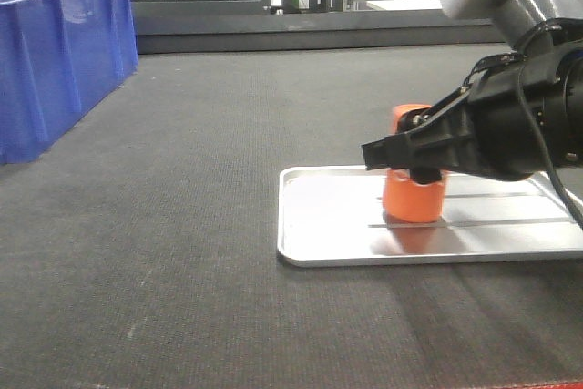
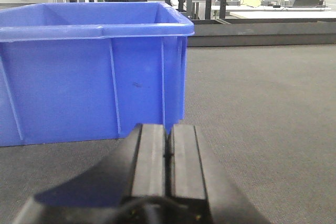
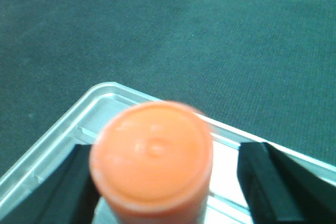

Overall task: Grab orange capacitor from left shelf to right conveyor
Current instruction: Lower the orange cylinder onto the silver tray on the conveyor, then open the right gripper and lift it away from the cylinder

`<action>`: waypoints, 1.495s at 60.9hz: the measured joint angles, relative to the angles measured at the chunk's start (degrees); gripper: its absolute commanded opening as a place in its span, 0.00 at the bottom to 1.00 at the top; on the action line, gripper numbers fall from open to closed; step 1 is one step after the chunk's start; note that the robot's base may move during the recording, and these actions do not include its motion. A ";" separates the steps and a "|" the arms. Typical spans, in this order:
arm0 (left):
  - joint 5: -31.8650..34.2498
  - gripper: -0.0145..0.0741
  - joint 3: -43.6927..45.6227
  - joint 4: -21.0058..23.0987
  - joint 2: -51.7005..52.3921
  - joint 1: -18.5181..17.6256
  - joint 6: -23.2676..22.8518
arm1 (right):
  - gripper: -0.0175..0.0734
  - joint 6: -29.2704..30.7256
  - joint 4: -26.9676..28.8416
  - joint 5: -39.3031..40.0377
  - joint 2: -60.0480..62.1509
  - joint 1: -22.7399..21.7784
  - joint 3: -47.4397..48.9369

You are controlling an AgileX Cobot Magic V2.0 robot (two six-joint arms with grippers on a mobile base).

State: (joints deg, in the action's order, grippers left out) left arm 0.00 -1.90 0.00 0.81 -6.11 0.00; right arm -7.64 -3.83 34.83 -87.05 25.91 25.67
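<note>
The orange capacitor [image 1: 414, 202] stands upright on the silver tray [image 1: 328, 225] on the dark conveyor belt [image 1: 182, 225]. My right gripper [image 1: 408, 163] is open around it. In the right wrist view the capacitor's round top [image 3: 152, 150] sits between the two black fingers [image 3: 265, 182]; the left one is close against it and the right one stands off with a gap. The tray's corner [image 3: 105, 95] shows behind it. My left gripper [image 2: 168, 145] is shut and empty, low over the belt. The left shelf is out of view.
A blue plastic crate [image 1: 55, 52] stands at the belt's left; it is straight ahead of the left gripper [image 2: 94, 77]. A dark rail [image 1: 319, 34] runs along the belt's far edge, with racks and benches beyond.
</note>
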 measured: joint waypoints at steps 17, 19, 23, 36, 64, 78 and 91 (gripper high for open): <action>0.00 0.05 0.00 0.00 0.00 0.00 0.00 | 0.89 0.00 0.00 0.26 1.48 0.00 0.00; 0.00 0.05 0.00 0.00 0.00 0.00 0.00 | 0.89 0.00 0.00 0.50 2.43 0.00 0.00; 0.00 0.05 0.00 0.00 0.00 0.00 0.00 | 0.89 0.00 0.00 0.86 4.79 -0.05 0.00; 0.00 0.05 0.00 0.00 0.00 0.00 0.00 | 0.74 -0.13 0.00 -2.98 15.08 -0.05 4.03; 0.00 0.05 0.00 0.00 0.00 0.00 0.00 | 0.36 -1.28 0.00 -22.86 33.29 -0.05 4.92; 0.32 0.05 0.00 0.00 0.00 0.00 0.00 | 0.29 -1.28 0.00 -23.67 34.15 -0.76 4.92; 0.00 0.05 0.00 0.00 0.00 0.00 0.00 | 0.25 -1.28 0.00 -33.56 47.55 -11.81 4.92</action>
State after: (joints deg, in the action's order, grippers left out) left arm 0.00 -1.90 0.00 0.81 -6.11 0.00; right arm -8.92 -3.83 1.26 -39.50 14.10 30.59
